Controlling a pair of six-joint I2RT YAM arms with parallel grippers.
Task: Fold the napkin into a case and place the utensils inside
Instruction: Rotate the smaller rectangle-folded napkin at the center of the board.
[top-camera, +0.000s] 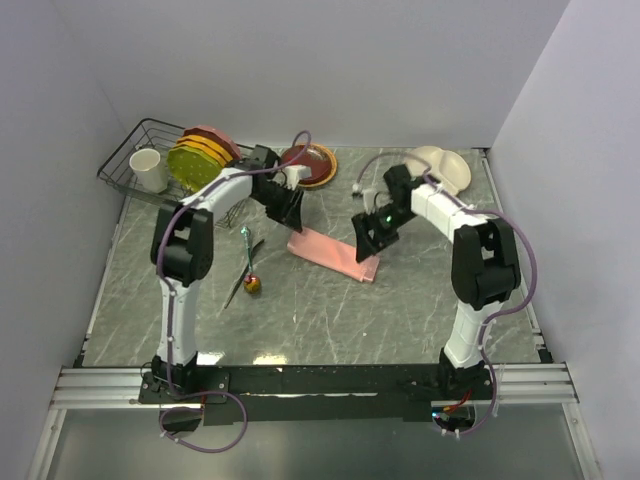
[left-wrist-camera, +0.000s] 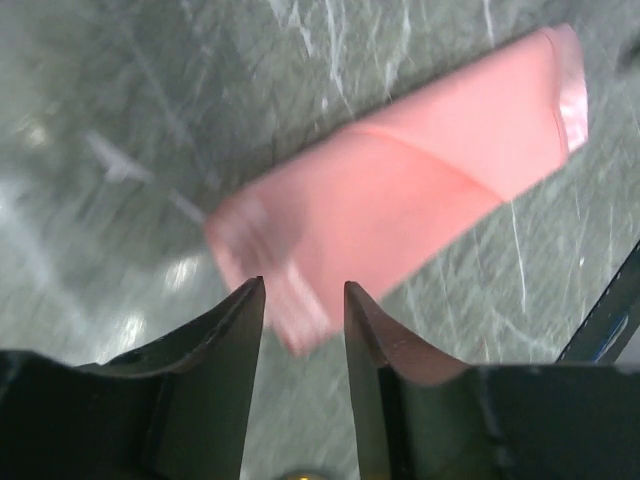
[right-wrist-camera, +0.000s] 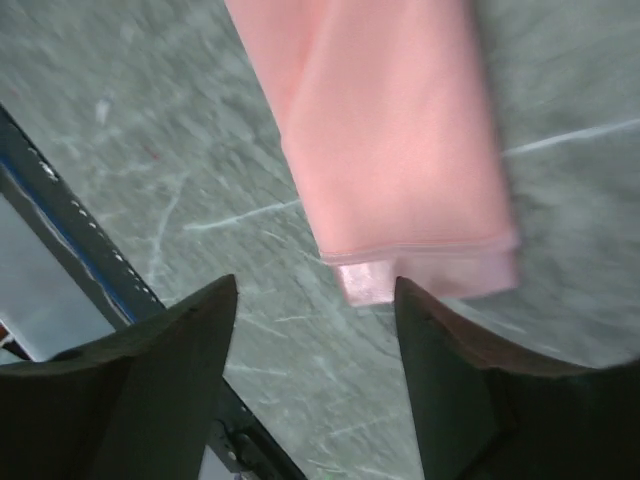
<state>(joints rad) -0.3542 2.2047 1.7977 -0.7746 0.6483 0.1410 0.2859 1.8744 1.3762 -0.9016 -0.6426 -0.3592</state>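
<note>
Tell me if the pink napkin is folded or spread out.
Folded. The napkin lies as a narrow rectangle; the wrist views show a diagonal fold line and stacked hems at one end.

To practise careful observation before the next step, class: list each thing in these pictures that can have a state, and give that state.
Napkin: folded into a narrow strip, lying flat on the table.
Fork and spoon: lying on the table, outside the napkin.
Left gripper: open, over one end of the napkin.
Right gripper: open, over the other end.
Mug: upright in the rack.
Plates: standing on edge in the rack.
</note>
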